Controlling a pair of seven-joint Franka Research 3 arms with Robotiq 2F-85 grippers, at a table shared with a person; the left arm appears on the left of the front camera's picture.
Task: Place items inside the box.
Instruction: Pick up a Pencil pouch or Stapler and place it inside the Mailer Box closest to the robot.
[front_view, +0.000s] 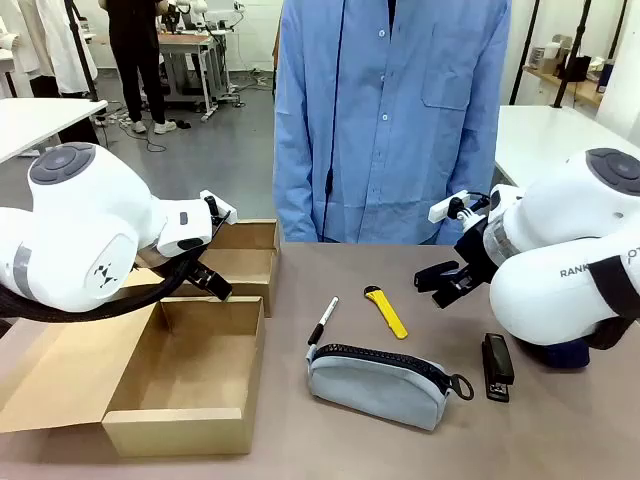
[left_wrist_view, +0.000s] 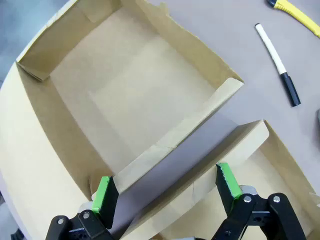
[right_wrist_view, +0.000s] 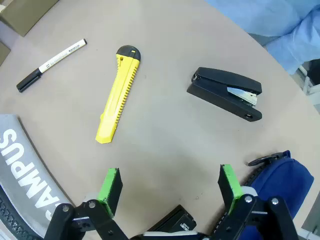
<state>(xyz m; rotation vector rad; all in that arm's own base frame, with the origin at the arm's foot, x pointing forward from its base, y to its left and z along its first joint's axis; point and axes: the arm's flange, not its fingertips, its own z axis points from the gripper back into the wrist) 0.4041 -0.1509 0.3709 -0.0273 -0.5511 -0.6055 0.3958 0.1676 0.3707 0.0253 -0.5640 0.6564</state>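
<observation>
The open cardboard box (front_view: 185, 370) sits at the table's left, and its inside (left_wrist_view: 125, 90) is bare. My left gripper (front_view: 208, 280) (left_wrist_view: 165, 187) hangs open over the box's far wall and flap, holding nothing. On the table lie a grey zip pouch (front_view: 380, 380) (right_wrist_view: 20, 170), a yellow utility knife (front_view: 385, 312) (right_wrist_view: 119, 100), a black-and-white marker (front_view: 322, 320) (right_wrist_view: 50, 65) and a black stapler (front_view: 497, 365). Another black stapler (right_wrist_view: 225, 92) lies beyond the knife. A navy pouch (right_wrist_view: 280, 185) (front_view: 565, 355) sits partly under my right arm. My right gripper (front_view: 440, 280) (right_wrist_view: 170, 185) hovers open above the table between knife and navy pouch.
A person in a blue shirt (front_view: 390, 120) stands at the far edge. Behind the box sits a second cardboard part (front_view: 245, 255), and a lid flap (front_view: 50, 380) spreads to its left. Bare tabletop (front_view: 330, 440) lies in front of the grey pouch.
</observation>
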